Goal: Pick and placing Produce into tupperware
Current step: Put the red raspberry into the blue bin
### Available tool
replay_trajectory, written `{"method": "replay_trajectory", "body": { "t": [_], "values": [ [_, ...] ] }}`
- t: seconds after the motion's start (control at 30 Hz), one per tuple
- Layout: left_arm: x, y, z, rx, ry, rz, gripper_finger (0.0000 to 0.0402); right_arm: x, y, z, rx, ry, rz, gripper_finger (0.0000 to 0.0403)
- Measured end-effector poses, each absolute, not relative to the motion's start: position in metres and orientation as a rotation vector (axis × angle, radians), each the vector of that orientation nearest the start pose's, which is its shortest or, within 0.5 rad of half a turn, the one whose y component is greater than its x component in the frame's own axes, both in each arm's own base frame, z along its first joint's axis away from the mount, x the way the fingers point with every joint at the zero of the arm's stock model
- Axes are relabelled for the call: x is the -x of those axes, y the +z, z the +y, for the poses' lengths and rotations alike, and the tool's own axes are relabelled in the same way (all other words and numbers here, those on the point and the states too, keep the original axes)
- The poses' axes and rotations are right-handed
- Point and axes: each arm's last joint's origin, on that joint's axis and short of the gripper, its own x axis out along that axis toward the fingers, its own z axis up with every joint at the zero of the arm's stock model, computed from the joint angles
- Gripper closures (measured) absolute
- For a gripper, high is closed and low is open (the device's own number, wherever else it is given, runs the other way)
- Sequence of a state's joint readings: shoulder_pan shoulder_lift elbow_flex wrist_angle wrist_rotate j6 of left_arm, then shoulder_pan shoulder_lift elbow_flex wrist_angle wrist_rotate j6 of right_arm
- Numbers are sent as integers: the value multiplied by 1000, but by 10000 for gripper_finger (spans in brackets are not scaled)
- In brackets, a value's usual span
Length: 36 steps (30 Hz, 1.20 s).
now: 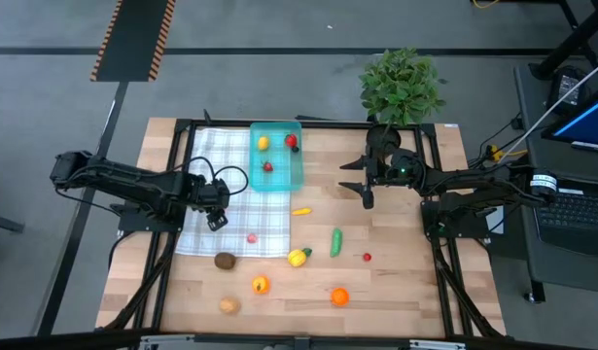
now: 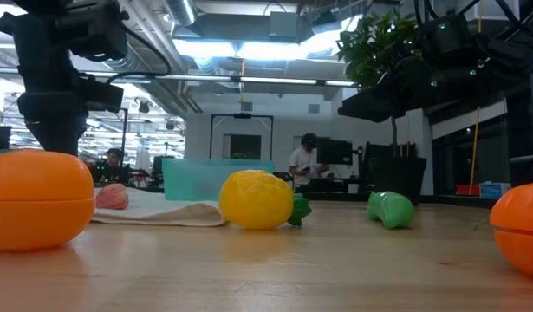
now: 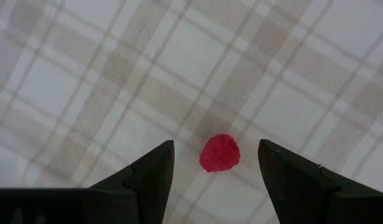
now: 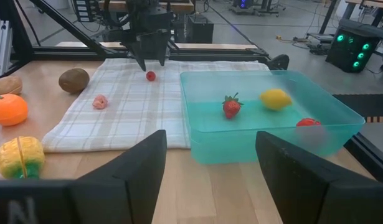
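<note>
I have the left gripper (image 3: 216, 177) hanging low over the white checked cloth (image 1: 203, 160), near the cloth's left edge, fingers spread with a small red round raspberry-like piece (image 3: 219, 153) lying on the cloth between the tips and untouched by them. The right wrist camera shows that same red piece (image 4: 151, 76) just beside the left claw.

The translucent teal rectangular plastic container (image 1: 297, 173) sits at the far edge of the wooden table (image 1: 396, 292), its left part on the cloth. In it lie a red strawberry (image 4: 231, 106), a yellow lemon (image 4: 276, 99) and a red tomato-like piece (image 4: 308, 123).

My right gripper (image 1: 365, 177) hovers right of the container, fingers spread and pinching nothing.

Other produce is loose: a pink piece (image 1: 251, 237) on the cloth near its front edge, a brown kiwi (image 1: 225, 260) at the cloth's front edge, a yellow pepper (image 1: 298, 257), a green elongated cucumber (image 1: 335, 242), a small yellow-orange piece (image 1: 300, 210), a tiny red piece (image 1: 367, 257), two orange fruits (image 1: 261, 284) (image 1: 339, 297) and a tan potato (image 1: 228, 305) toward the table's front edge.
</note>
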State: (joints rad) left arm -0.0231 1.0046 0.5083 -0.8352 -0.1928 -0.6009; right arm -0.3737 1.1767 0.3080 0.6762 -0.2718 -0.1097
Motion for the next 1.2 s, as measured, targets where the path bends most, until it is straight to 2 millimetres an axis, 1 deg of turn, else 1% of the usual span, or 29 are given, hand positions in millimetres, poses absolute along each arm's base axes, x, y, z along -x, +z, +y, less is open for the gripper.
{"method": "replay_trajectory", "body": {
  "t": [0.2,0.3,0.47,0.8,1.07,1.2],
  "values": [
    [-146,168,2,412,562,1226,178,-204,181,-72,48,-92,188,153],
    [-146,168,1,431,533,1238,178,-204,181,-72,48,-91,189,153],
    [-146,167,1,425,535,1246,178,-204,181,-72,48,-92,188,153],
    [-153,153,1,367,556,1354,178,-204,181,-72,47,-92,187,153],
    [-161,144,1,343,542,1372,178,-204,181,-72,46,-91,187,153],
    [-162,142,1,341,543,1380,187,-204,181,-72,45,-92,187,153]
  ]
}}
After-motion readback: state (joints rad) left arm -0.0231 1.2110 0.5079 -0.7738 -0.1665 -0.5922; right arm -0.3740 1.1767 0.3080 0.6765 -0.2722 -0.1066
